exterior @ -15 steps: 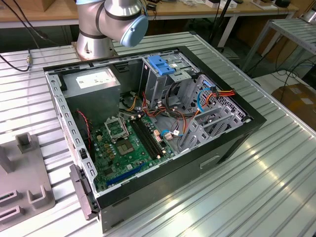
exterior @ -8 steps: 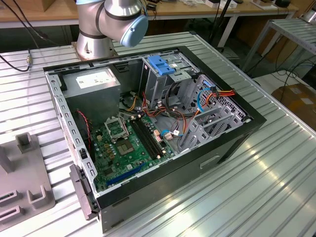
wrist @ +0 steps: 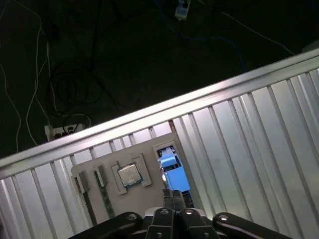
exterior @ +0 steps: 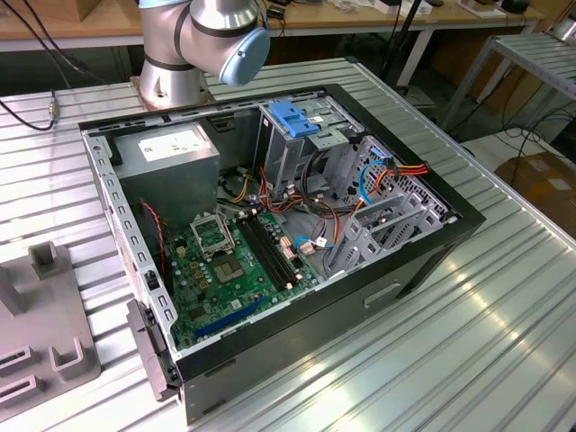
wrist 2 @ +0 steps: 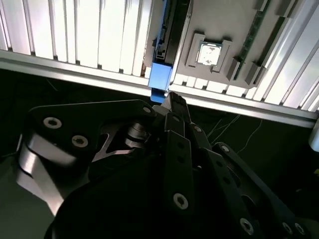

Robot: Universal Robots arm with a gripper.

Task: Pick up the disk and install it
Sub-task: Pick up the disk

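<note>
Second wrist view: gripper (wrist 2: pixel 172 99) drawn narrow above the disk (wrist 2: pixel 160 74), right by the worktop (wrist: pixel 249 129) edge.
Tips line up with the blue end tab in the view, but don't touch it. The disk stands on edge in the grey holder (wrist: pixel 144 149). The grip wants to be square and centred. The processor chip (wrist: pixel 128 175) crowds one side; there's open room past the worktop edge.
</note>
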